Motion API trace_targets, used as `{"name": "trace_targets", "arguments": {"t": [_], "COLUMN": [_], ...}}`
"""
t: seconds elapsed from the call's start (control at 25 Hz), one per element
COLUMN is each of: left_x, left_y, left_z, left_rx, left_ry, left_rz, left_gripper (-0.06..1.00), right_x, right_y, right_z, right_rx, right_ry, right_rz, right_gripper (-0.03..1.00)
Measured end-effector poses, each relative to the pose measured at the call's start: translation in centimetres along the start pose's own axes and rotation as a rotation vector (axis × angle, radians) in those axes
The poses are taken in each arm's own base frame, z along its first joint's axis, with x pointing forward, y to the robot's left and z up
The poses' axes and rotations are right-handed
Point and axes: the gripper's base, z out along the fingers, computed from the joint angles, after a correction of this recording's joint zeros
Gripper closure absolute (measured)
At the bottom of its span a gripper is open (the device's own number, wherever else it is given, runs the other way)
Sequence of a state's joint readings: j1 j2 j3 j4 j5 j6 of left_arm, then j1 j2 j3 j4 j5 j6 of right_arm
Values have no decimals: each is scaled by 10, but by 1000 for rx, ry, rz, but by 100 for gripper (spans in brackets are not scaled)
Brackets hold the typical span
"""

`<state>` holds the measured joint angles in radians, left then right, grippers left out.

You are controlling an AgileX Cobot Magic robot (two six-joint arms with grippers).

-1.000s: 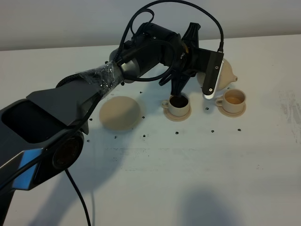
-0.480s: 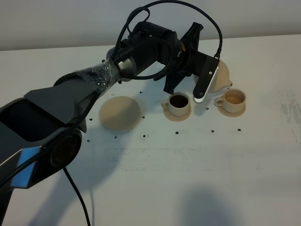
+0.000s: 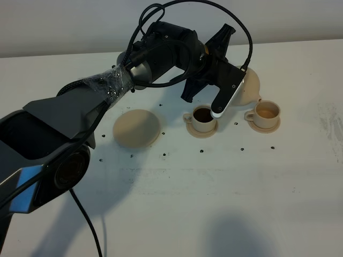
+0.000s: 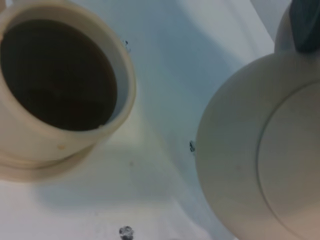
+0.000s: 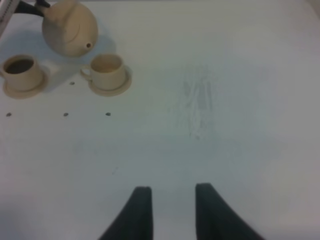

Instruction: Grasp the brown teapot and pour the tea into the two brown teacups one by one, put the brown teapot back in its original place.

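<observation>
The left gripper (image 3: 226,68) is clamped on the handle side of the brown teapot (image 3: 248,84). One dark finger (image 4: 305,24) presses against the pot's upper edge in the left wrist view, though the handle itself is hidden behind the wrist. The teapot hangs off the table (image 3: 214,193), just beyond the two cups, with its round body (image 4: 260,160) jutting from the gripper toward the right. It is tilted so its short spout dips toward the second teacup (image 3: 266,113). That cup looks pale inside (whether any tea lies in it cannot be told). The dark-filled teacup (image 3: 203,117) sits on its small saucer just below the left gripper, its surface nearly black in the wrist view. The wide saucer plate (image 3: 137,128) lies bare to the left of both cups, well apart from the pot. The right gripper (image 5: 170,212) has its two dark fingers apart, holding nothing, over bare table far from the teapot (image 5: 69,30).
</observation>
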<state>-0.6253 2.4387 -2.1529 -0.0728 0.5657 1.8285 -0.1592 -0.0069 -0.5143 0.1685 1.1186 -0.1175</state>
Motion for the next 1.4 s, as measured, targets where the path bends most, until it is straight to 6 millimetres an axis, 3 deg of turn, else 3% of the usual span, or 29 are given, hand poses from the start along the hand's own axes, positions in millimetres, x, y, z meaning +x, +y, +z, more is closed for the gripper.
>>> {"name": "trace_targets", "arguments": {"t": [1.4], "left_x": [-23], "left_y": [11], "left_z": [1], "left_rx": [-63], "left_ry": [39], "left_rz": [232], "left_gripper": [83], "right_x": [0], "right_y": [0], "right_z": [0], "right_rx": [0], "right_ry": [0], "right_rz": [-1], "right_gripper": [74]}}
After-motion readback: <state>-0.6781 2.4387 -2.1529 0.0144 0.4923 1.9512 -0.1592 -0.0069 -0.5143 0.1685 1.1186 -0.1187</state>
